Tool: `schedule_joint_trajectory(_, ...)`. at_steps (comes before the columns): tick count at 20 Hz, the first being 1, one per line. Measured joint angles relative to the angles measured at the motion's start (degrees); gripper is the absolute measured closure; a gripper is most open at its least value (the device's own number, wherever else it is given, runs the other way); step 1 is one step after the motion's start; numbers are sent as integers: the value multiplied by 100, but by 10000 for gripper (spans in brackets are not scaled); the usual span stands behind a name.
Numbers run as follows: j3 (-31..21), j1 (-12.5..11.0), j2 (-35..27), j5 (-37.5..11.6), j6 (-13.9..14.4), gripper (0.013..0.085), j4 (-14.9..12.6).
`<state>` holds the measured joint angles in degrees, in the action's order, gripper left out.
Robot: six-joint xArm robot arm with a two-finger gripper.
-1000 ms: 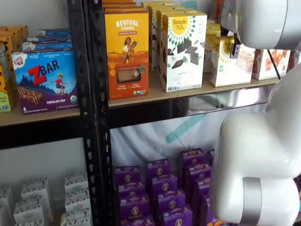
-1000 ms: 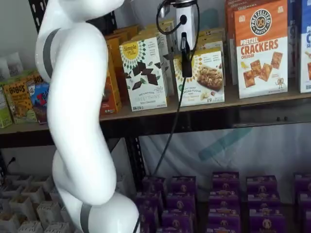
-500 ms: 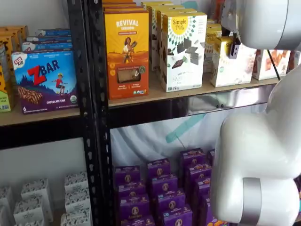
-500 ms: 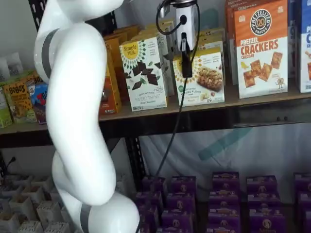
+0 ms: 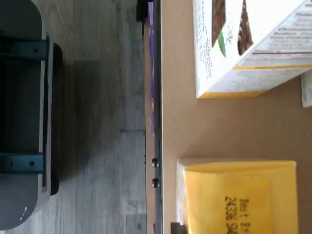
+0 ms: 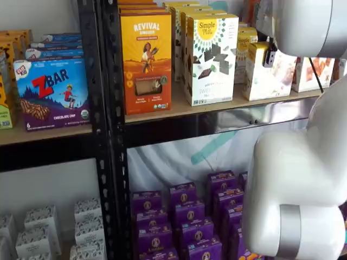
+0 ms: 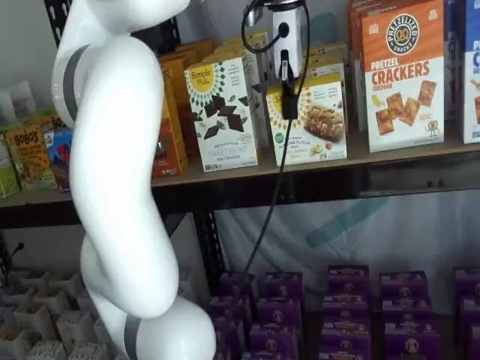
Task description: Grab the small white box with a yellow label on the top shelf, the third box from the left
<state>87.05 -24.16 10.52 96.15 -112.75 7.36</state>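
Observation:
The small white box (image 7: 319, 124) with a yellow sunburst logo stands on the top shelf (image 7: 390, 154), right of the taller white Simple Mills box (image 7: 223, 112). It also shows in a shelf view (image 6: 264, 76). My gripper (image 7: 289, 101) hangs in front of the box's upper left part. Only a black finger (image 6: 269, 56) under the white body shows, side-on, so I cannot tell whether it is open. In the wrist view I see the box's yellow top (image 5: 239, 200) from above, on the shelf board (image 5: 214, 126).
An orange Revival box (image 6: 146, 62) and an orange-and-white crackers box (image 7: 403, 75) flank the two white ones. Purple boxes (image 7: 345, 300) fill the lower shelf. My white arm (image 7: 120, 165) covers the left of one view. A cable (image 7: 266, 195) hangs from the gripper.
The arm's body has shifted very slightly. The gripper stays in front of the small white box, which stays on the shelf.

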Motion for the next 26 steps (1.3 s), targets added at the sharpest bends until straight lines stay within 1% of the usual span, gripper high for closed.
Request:
schedule_joint_trajectory(3, 9, -15, 2, 25, -10, 610, 16)
schedule_joint_trajectory(4, 14, -20, 1, 36, -13, 650, 23)
schedule_joint_trajectory(7, 17, -32, 9, 47, -22, 650, 38)
schedule_joint_trajectory(12, 41, -45, 114, 266, -9, 650, 79)
schedule_joint_trajectory(20, -410, -26, 787, 548, 27, 650, 20)
schedule_joint_trajectory(23, -562, -3, 1013, 702, 43, 650, -47)
schedule_joint_trajectory(26, -755, 28, 1235, 757, 61, 650, -119)
